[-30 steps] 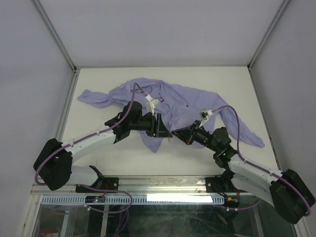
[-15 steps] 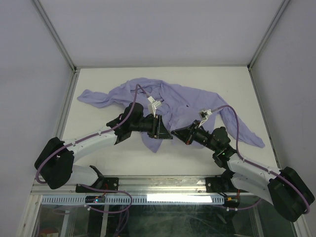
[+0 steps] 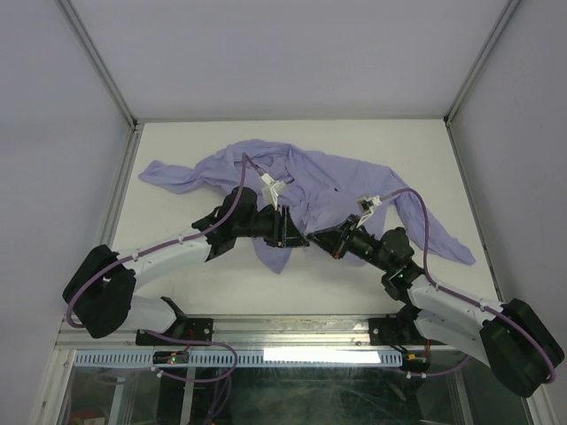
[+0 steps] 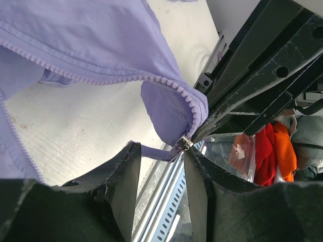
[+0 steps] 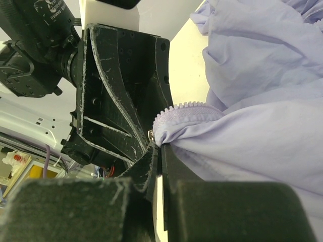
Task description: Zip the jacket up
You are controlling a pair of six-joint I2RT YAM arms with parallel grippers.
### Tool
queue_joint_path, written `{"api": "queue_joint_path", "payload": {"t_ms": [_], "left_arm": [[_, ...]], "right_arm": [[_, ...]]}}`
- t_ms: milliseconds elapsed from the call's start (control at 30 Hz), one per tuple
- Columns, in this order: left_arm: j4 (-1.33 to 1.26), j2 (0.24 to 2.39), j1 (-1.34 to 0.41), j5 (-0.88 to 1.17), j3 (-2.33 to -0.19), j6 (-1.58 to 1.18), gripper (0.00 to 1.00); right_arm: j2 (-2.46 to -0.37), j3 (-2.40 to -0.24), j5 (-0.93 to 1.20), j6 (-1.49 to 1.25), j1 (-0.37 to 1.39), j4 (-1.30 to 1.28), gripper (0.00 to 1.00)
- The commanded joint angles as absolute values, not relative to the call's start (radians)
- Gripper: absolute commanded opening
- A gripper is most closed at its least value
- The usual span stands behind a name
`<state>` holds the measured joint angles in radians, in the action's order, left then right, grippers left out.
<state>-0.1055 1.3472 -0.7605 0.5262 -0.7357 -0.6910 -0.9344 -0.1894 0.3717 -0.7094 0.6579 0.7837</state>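
The jacket (image 3: 332,186) lies crumpled across the far half of the table (image 3: 204,283). One sleeve reaches toward the far left corner, and the other trails toward the right edge. A flap of its front hangs down toward the near edge at the middle of the table, and both my claws meet there.

My left claw (image 3: 289,232) comes in low from the left, over that flap. In its wrist view its fingers (image 4: 123,181) stand spread with a clear gap between them, gripping nothing. A thin strip of purple cloth crosses the gap. Just above it the zipper teeth (image 4: 101,78) curve along the folded fabric edge and end at a small metal piece (image 4: 184,143).

My right claw (image 3: 330,241) reaches in from the right, its tip almost touching the left claw. In its own wrist view its fingers (image 5: 174,166) are pressed together, pinching the jacket's zipper edge just below that metal piece (image 5: 151,134). The cloth bunches out to the right of the grip.
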Motion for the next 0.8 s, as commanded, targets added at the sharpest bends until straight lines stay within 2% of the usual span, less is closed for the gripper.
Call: {"api": "queue_joint_path", "payload": {"t_ms": [0, 167, 500, 667, 767], "left_arm": [[-0.244, 1.35, -0.771, 0.563, -0.726, -0.685, 0.39], [-0.274, 1.353, -0.778, 0.579, -0.718, -0.683, 0.33], [-0.174, 1.334, -0.781, 0.62, -0.683, -0.632, 0.0], [-0.061, 1.304, -0.781, 0.586, -0.69, -0.588, 0.0], [0.001, 1.307, -0.782, 0.547, -0.713, -0.591, 0.17]], "right_arm": [[-0.934, -0.218, 0.37, -0.722, 0.654, 0.885, 0.0], [-0.947, -0.222, 0.37, -0.729, 0.654, 0.904, 0.0], [-0.943, -0.214, 0.314, -0.737, 0.654, 0.935, 0.0], [-0.944, -0.214, 0.303, -0.727, 0.652, 0.931, 0.0], [-0.945, -0.21, 0.308, -0.727, 0.652, 0.931, 0.0]]}}
